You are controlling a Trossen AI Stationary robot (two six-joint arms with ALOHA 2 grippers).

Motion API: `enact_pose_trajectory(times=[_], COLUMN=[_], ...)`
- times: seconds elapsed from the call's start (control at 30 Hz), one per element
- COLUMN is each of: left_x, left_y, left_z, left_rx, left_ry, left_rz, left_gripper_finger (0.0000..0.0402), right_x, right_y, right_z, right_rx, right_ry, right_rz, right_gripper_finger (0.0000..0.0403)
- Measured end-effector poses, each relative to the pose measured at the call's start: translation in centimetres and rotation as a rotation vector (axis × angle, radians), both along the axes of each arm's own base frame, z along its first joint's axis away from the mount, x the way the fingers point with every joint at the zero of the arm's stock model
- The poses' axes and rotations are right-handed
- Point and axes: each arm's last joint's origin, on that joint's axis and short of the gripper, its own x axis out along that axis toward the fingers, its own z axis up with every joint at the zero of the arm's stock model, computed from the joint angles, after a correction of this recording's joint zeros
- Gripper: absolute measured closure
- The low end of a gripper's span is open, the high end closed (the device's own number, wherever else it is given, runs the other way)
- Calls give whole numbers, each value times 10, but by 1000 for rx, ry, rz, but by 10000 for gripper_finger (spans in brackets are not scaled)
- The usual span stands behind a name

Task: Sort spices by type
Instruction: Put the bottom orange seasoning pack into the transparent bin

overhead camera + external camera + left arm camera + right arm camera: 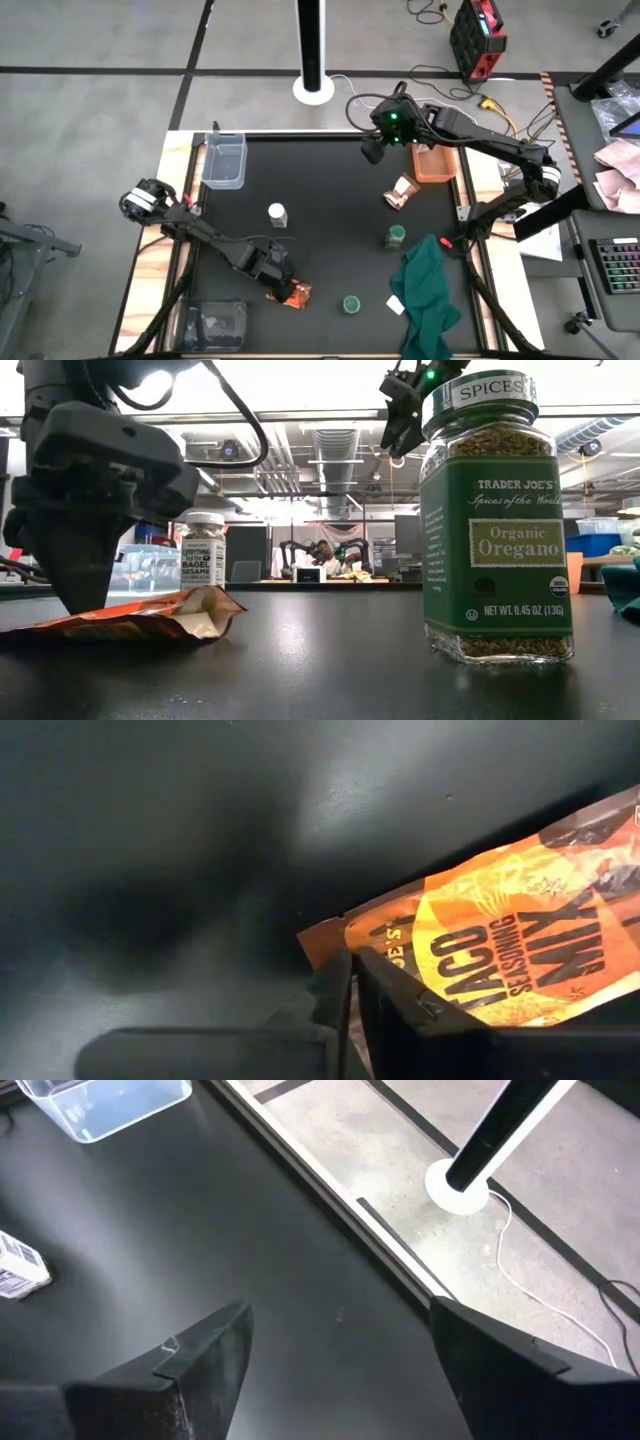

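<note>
One packet [297,294] flat near counter [320,180] front edge, left of centre; left hand [283,281] down on its corner, fingers narrow, seemingly pinching foil. Advise confirming bite on crinkled edge before lifting, avoid dragging. Right hand [373,150] wide open, empty, hovering near back edge.
</note>
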Motion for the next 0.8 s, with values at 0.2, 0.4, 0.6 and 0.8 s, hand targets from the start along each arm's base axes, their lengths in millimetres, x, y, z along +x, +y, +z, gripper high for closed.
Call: enact_pose_trajectory(times=[0.2,0.4,0.6,0.8], left_x=[-19,-33,-43,-51], left_y=[16,25,32,35], left_z=[7,43,74,67], left_rx=[90,62,-38,-42], left_ry=[169,122,29,97], left_rz=[38,59,295,504], left_gripper_finger=[398,401,386,307], right_x=[0,1,1,1], right_y=[0,0,0,0], right_z=[0,1,1,1], right_rx=[-2,-3,10,20], right_ry=[-4,-8,-27,-34], right_rz=[0,0,-16,-18], right_gripper_finger=[114,123,119,108])
